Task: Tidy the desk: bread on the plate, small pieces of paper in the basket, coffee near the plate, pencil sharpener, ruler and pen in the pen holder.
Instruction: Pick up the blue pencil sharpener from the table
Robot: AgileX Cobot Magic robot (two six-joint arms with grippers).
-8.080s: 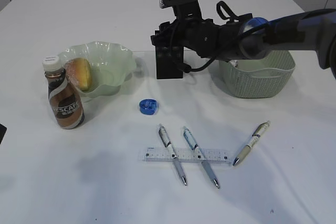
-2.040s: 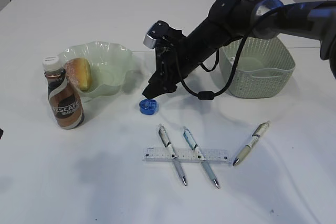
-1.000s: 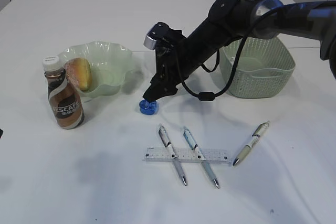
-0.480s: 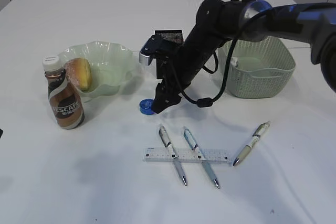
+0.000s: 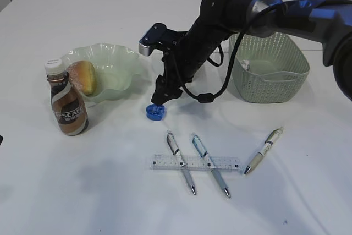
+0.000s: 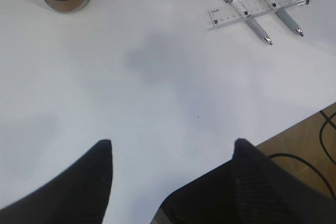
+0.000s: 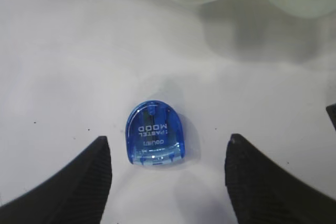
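Mid-tabletop, just off plate (image 5: 110,70) rim: blue pencil sharpener (image 7: 154,141) lying flat. Right claw (image 7: 168,182) poised above, spread wide, empty. Likely light, rigid, slick plastic; best pinched across straight sides.

Bare white tabletop (image 5: 110,191) all round the small translucent blue pencil sharpener (image 5: 155,111), flat between widely parted right gripper (image 7: 167,179) fingers. At 10 o'clock, pale green scalloped plate (image 5: 118,69), rim near. At 5 o'clock, clear plastic ruler (image 5: 196,163) under two side-by-side silver pens (image 5: 180,162), well apart. At 2 o'clock, green woven basket (image 5: 269,86).
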